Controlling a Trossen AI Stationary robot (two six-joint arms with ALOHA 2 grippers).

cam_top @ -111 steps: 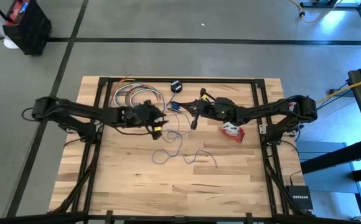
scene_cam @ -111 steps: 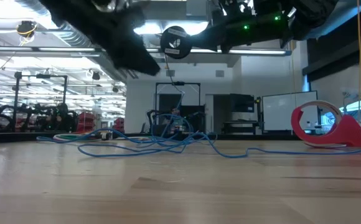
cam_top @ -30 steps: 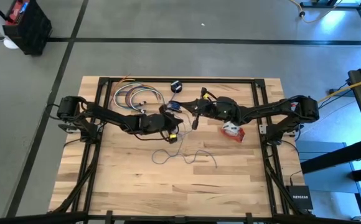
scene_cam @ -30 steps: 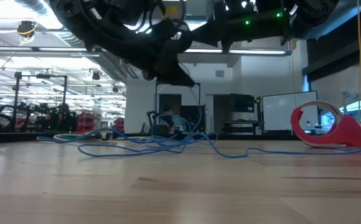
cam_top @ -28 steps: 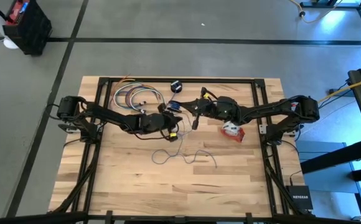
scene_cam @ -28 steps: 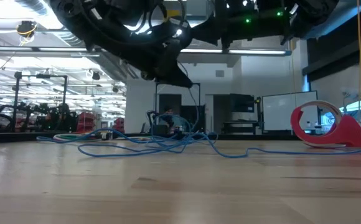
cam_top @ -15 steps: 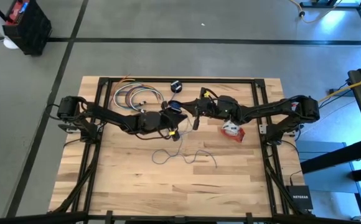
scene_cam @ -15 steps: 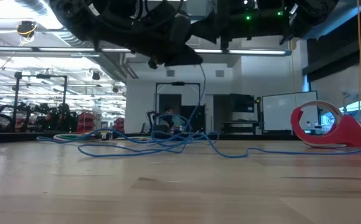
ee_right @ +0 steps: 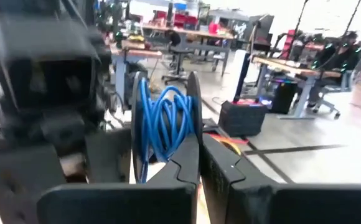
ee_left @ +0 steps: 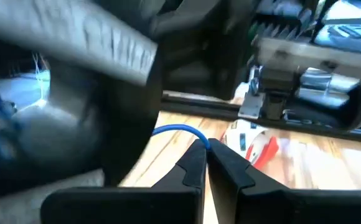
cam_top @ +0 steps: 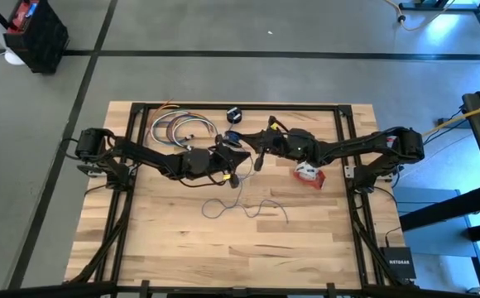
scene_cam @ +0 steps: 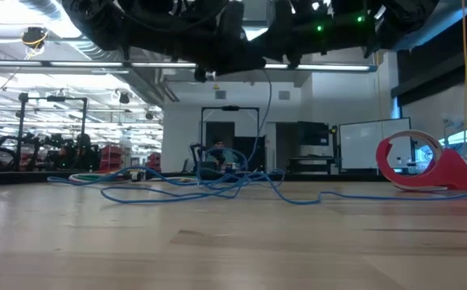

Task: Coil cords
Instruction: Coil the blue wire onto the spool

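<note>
A thin blue cord (cam_top: pixel 242 207) lies in loose loops on the wooden table, and one strand (scene_cam: pixel 259 113) rises from the heap to the arms. Part of it is wound into a small blue coil (ee_right: pixel 162 121) at my right gripper (ee_right: pixel 198 149), which is shut on it above the table's far middle (cam_top: pixel 247 146). My left gripper (ee_left: pixel 206 152) is shut on the cord right beside it (cam_top: pixel 238 156). A small black puck (cam_top: pixel 235 113) rests at the far edge. My left gripper pinches the blue cord between its two fingertips (ee_left: pixel 196 155), coming level from the table's left. The cord arches out of the tips (ee_left: pixel 179 129) and is clear of the table there. My right gripper has the coil's loops (ee_right: pixel 168 134) at its shut fingers, lifted clear of the table and standing upright. Whether the loops are pinched or wrapped round one finger, I cannot tell.
A bundle of coloured cords (cam_top: pixel 178 128) lies at the far left. A red tape dispenser (cam_top: pixel 309 174) (scene_cam: pixel 423 165) stands right of the grippers. The black frame bar (cam_top: pixel 306 106) runs along the far edge. Bare wood (cam_top: pixel 223 248) lies toward the near edge.
My left gripper has gone up and to the right, closing on my right gripper and the coil. The strand it holds has been drawn up with it and now hangs down to the heap. The heap on the table has stayed put.
</note>
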